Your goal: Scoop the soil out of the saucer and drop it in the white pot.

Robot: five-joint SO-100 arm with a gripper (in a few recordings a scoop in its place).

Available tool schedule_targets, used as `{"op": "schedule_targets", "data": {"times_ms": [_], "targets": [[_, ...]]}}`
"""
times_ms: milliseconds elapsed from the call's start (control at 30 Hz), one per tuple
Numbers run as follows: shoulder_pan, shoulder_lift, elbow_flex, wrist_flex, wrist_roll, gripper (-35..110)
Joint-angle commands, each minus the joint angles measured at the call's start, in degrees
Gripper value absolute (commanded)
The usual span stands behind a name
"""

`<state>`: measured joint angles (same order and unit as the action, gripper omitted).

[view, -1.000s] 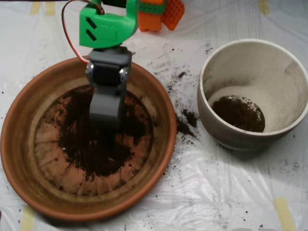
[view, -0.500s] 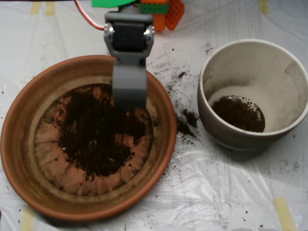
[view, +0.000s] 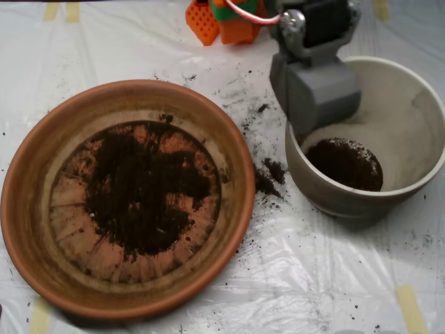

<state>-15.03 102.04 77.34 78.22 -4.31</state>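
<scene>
Overhead, two containers and one arm stand on a white plastic sheet. One saucer, a wide terracotta dish, lies at left. One white pot, narrower and deeper, stands at right, well apart from the saucer's rim. Soil covers much of the saucer's ridged base as a dark, irregular patch, with orange clay bare around it. A second, smaller mound of soil lies at the bottom of the white pot, toward its lower left wall. Loose crumbs and two small clumps lie on the sheet between the two containers. The arm enters from the top edge, and its grey scoop hangs over the pot's upper left rim, pointing downward. Whether the scoop's shells are parted or closed cannot be told from above. Orange printed parts sit at the top edge.
</scene>
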Motion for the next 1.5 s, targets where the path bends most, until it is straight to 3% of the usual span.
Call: {"op": "schedule_targets", "data": {"times_ms": [0,100,200,467,900,1167,1467], "targets": [[-5.2,-1.2,-8.2,3.0,-0.2,-1],[-7.9,-6.0,-12.5,7.2,-0.6,1],[-9.0,-7.3,-13.1,8.3,-0.4,22],[-9.0,-6.5,-12.3,9.6,-1.2,36],[-9.9,-6.5,-10.9,9.2,-0.8,38],[-2.7,-1.7,-13.1,8.6,5.7,38],[16.8,10.0,-1.7,2.8,10.5,39]]}}
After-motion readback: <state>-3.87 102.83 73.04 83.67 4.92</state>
